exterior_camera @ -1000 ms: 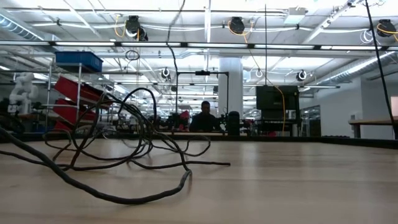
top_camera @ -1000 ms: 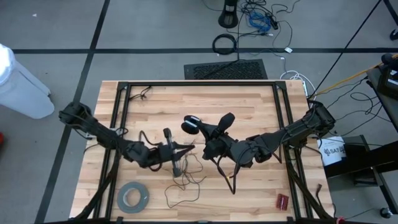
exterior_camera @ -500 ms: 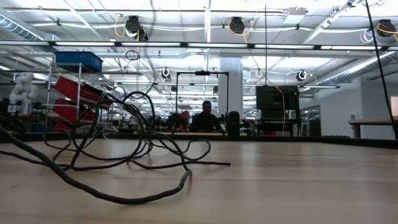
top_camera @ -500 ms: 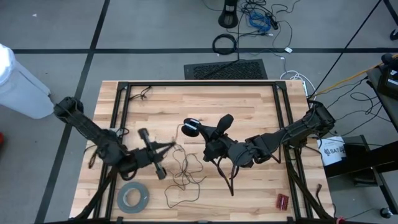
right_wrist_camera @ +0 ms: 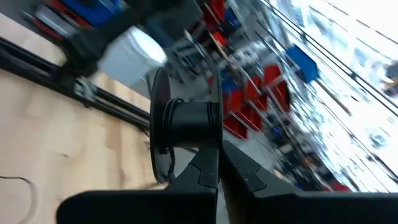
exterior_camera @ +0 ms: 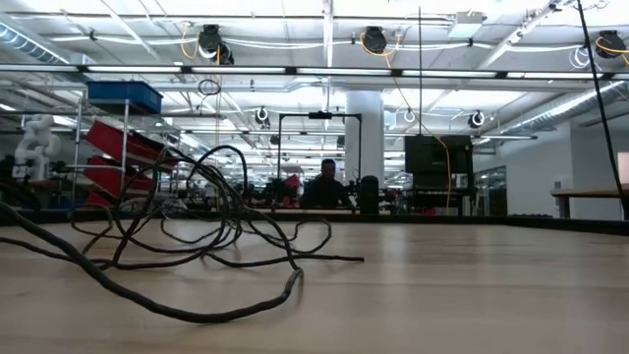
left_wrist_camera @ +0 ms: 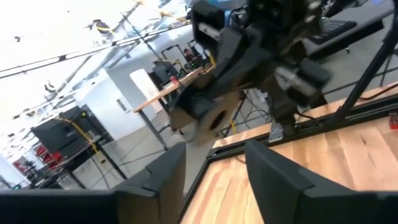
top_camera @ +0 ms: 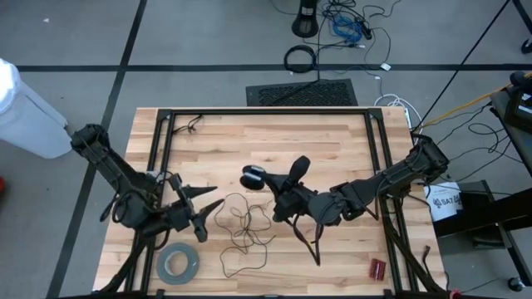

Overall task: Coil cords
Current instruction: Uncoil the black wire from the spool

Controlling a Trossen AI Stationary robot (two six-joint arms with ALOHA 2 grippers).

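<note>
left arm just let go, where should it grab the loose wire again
Probably the wire where a loop stands up off the table, at the tangle's edge nearest the left end effector, coming in from that side. The raised loops in the low view give open fingers something to close around; flat strands would be hard to pinch.

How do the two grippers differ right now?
The left gripper stands open and empty, near the tape roll, beside the loose thin wire. The right gripper is shut on the small black spool, which has wire wound round it, nearer the table's middle. Both are dark two-finger grippers over the wooden table.
</note>
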